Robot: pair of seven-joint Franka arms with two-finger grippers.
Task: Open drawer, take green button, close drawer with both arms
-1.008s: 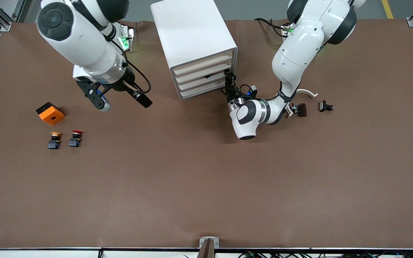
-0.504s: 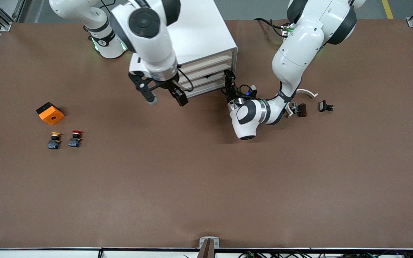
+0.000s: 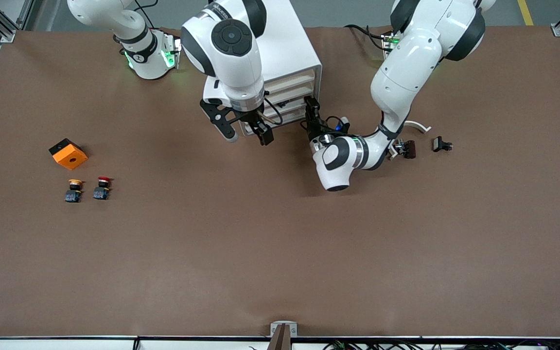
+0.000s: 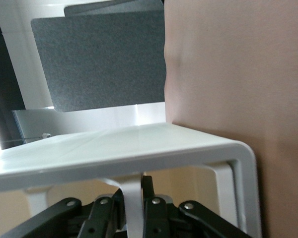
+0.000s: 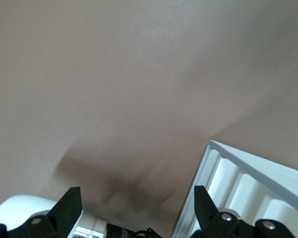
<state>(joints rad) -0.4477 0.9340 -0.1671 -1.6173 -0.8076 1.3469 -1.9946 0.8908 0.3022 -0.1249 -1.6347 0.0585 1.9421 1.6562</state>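
left gripper: clenched on drawer handle of cabinet
right gripper: released, over table beside cabinet front
handle: likely stiff, thin; pull straight
button: two on table at left

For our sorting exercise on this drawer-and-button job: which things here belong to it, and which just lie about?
In the job: white drawer cabinet; its white drawer handle, clamped in the left gripper; open right gripper in front of it.
Lying about: orange block; yellow-capped button; red-capped button; small black parts.
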